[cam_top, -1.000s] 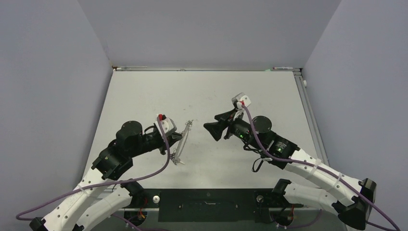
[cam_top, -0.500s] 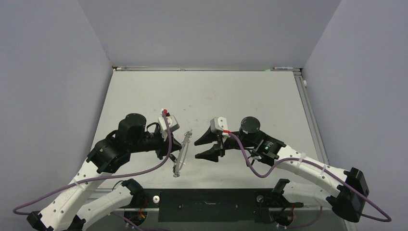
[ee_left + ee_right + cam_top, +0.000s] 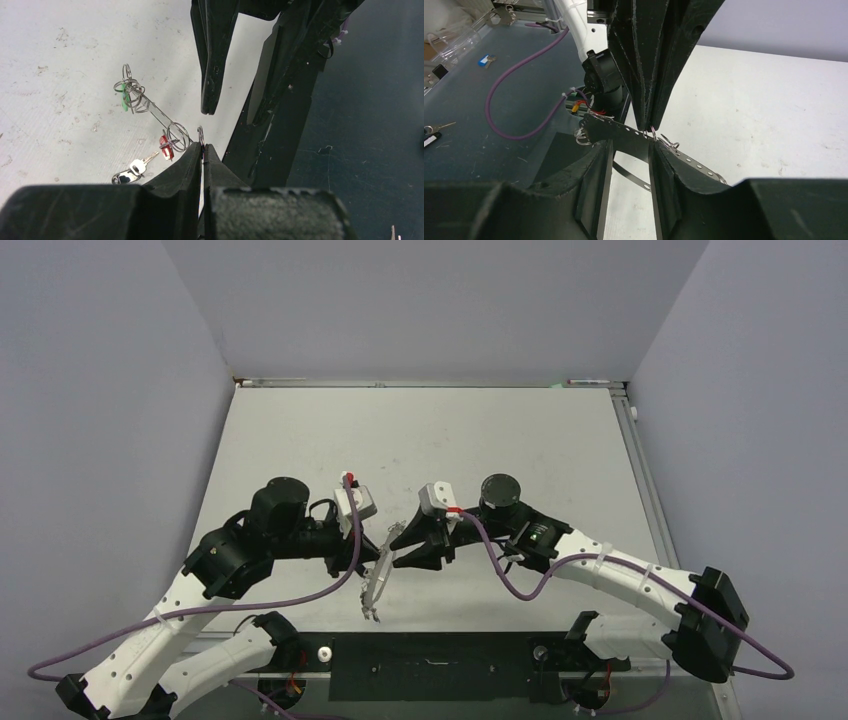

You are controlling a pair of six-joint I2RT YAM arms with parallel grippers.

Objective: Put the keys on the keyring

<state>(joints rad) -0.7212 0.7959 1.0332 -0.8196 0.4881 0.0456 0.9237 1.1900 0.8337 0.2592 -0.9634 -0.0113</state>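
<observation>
**Crowded in the middle, room at the far side**

My left gripper (image 3: 360, 565) and right gripper (image 3: 400, 547) meet nose to nose at mid-table. The keyring (image 3: 376, 582) slants between them, pinched by the left. The right's jaws stand apart around it, so I see no way through there. A small key clutters the spot beside the ring. The table (image 3: 420, 430) beyond both wrists gives wide passage. Purple cables (image 3: 300, 602) crowd the near edge.

Bright wire, coloured plastic, matt black fingers

You see the keyring (image 3: 156, 114) as thin shiny grey metal wire and the key (image 3: 136, 166) as polished silver. The red tag (image 3: 165, 147) and green tag (image 3: 124, 104) look like glossy plastic. The left gripper (image 3: 202, 149) has grainy matt black fingers (image 3: 177, 170). The table (image 3: 60, 60) is matt white and scuffed.
</observation>
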